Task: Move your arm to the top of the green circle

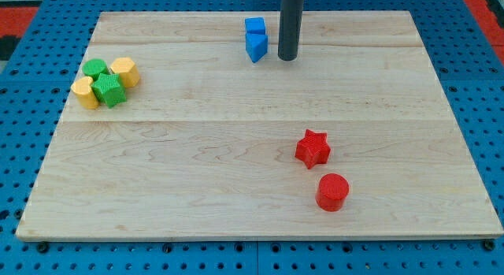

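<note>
One tip (287,58) beside blue blocks (255,39), green circle (95,68) far left

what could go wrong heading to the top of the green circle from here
My tip sits just right of the blue blocks, which lie between it and the green circle at the view's left. A straight sweep left would likely shove them.

The green circle is packed against two yellow blocks and a green block; arriving too low could scatter the cluster.

The circle also sits near the board's left edge, so a hard nudge might push blocks off.
</note>
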{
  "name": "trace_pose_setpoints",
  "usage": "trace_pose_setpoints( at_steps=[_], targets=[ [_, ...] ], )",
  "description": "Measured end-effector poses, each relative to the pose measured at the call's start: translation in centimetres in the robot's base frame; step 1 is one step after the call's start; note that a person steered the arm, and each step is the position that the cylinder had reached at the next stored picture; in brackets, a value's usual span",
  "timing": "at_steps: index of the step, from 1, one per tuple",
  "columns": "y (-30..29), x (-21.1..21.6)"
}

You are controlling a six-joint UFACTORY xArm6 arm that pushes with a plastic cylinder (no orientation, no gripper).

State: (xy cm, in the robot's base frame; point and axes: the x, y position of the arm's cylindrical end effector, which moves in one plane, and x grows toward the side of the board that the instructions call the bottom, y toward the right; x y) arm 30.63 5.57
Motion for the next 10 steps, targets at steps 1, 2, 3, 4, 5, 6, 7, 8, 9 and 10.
trace_pose_setpoints(
  at_steps=[1,2,3,4,5,6,7,8,9,10],
  targets=[
    [0.0,0.0],
    [0.0,0.6],
    [0.0,1.1],
    [0.1,1.3],
    [1.7,3.5],
    [3.4,9.0],
    [1.0,13.7],
    [-3.4,8.5],
    [-9.5,1.5],
    [-19.6,-3.1]
  ],
)
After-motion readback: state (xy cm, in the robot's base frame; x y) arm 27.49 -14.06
